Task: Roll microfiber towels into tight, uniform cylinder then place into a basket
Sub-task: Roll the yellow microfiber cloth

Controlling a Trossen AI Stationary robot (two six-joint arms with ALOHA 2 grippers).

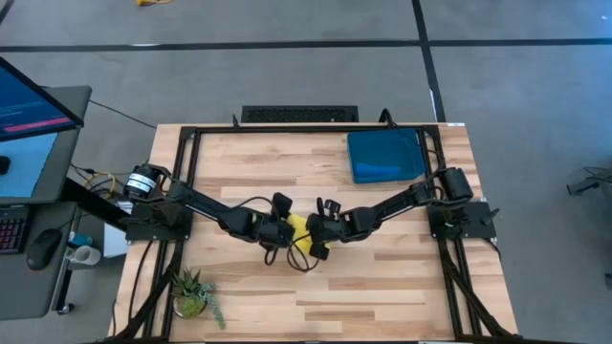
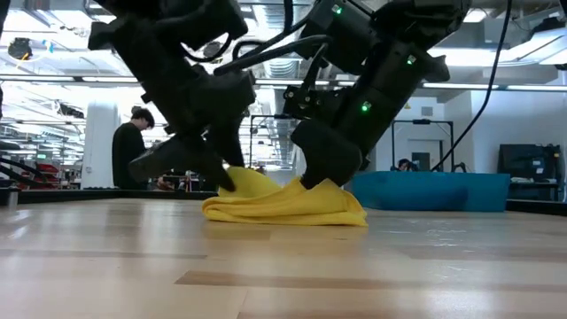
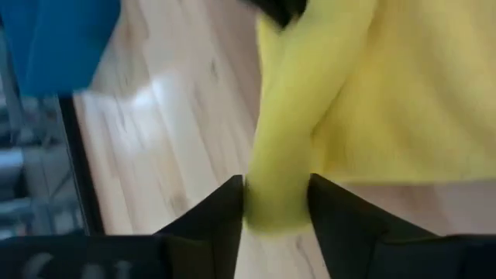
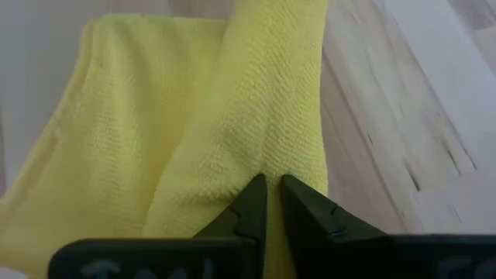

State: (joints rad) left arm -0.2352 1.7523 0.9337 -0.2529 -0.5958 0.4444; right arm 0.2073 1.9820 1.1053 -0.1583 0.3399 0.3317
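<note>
The towel was bright yellow, its weave a fine ribbed texture up close. The basket was dark teal-blue, with a brighter blue towel inside it. The bench was pale wood with light and tan planks, framed in black. Both arms were black, and the left hand and right hand matched them.

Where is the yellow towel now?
In the high view, the yellow towel lies mid-table between the left gripper and right gripper.
</note>
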